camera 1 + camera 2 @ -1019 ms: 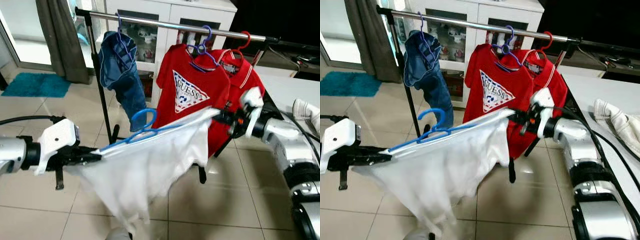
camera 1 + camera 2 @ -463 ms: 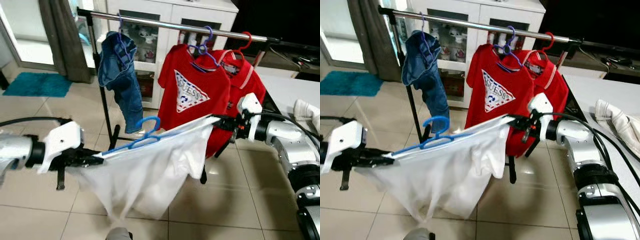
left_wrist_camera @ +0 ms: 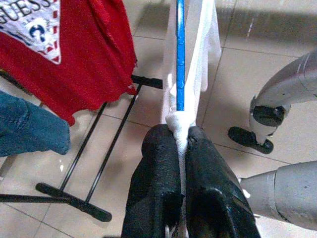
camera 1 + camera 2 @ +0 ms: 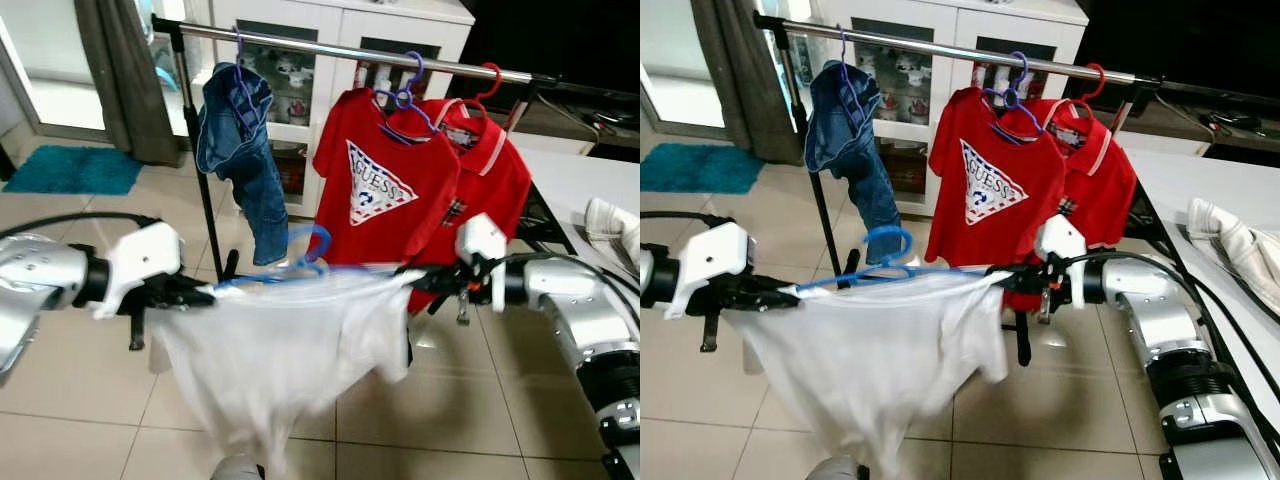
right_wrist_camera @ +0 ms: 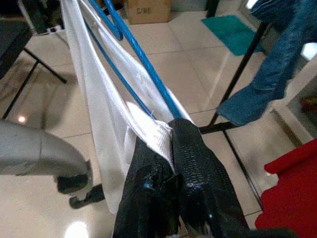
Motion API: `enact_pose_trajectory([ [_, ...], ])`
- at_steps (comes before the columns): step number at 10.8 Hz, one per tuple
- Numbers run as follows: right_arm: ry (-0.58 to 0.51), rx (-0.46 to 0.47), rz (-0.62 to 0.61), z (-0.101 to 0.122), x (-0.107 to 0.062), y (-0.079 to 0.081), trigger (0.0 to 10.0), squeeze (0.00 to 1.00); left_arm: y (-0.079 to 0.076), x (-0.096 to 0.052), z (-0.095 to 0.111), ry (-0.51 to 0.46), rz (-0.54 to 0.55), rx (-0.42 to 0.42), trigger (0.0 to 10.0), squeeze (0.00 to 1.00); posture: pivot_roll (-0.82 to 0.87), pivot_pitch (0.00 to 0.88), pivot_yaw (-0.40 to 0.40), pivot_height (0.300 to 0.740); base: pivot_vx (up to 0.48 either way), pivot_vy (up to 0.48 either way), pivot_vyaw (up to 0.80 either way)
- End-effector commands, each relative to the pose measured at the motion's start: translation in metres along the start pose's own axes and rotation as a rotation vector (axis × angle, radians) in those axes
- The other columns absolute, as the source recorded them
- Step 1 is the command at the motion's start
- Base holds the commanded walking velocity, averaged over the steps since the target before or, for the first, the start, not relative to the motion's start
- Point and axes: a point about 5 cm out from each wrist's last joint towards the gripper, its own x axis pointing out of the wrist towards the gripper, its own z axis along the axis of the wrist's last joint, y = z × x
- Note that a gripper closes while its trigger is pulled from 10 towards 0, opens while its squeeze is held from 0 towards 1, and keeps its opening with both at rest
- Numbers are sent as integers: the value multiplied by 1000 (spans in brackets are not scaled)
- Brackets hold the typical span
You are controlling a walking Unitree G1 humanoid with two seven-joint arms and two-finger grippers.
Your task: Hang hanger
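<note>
Now, no containers as such; the silver clothes rail (image 4: 330,47) at the far side carries blue denim jeans (image 4: 240,150) at left, a red printed T-shirt (image 4: 380,190) and a red polo shirt (image 4: 490,170) at right. Blue plastic hanger (image 4: 290,265) bearing a white T-shirt (image 4: 280,350) sits near, below the rail, stretched between both grippers. Left gripper (image 3: 181,144) clamped tight on the shirt's left shoulder end; right gripper (image 5: 166,136) clamped on the right end. Versus a second ago: hanger now about level, previously sloping up to the right; right gripper lower, left at about the same height.
</note>
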Motion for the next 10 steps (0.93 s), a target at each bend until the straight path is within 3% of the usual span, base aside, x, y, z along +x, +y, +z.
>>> enact_pose_trajectory([
  [1,6,-28,7,6,-4,-3,0,0,0,3,9,-15,-45,44,0,0,176,0,-72,740,0,0,0],
  [2,8,-37,8,10,-5,-4,0,0,-5,7,9,-5,-108,56,0,0,176,0,-70,740,0,0,0],
  [5,61,-53,30,11,-17,-6,0,0,-6,3,0,49,-150,47,0,0,173,0,-68,740,0,0,0],
  [8,77,-103,77,16,-6,-6,0,0,-12,10,8,11,-221,64,0,0,182,0,-80,740,0,0,0],
  [10,115,-135,58,13,-9,-10,0,0,-16,6,11,-19,-250,48,0,0,181,0,-84,740,0,0,0],
])
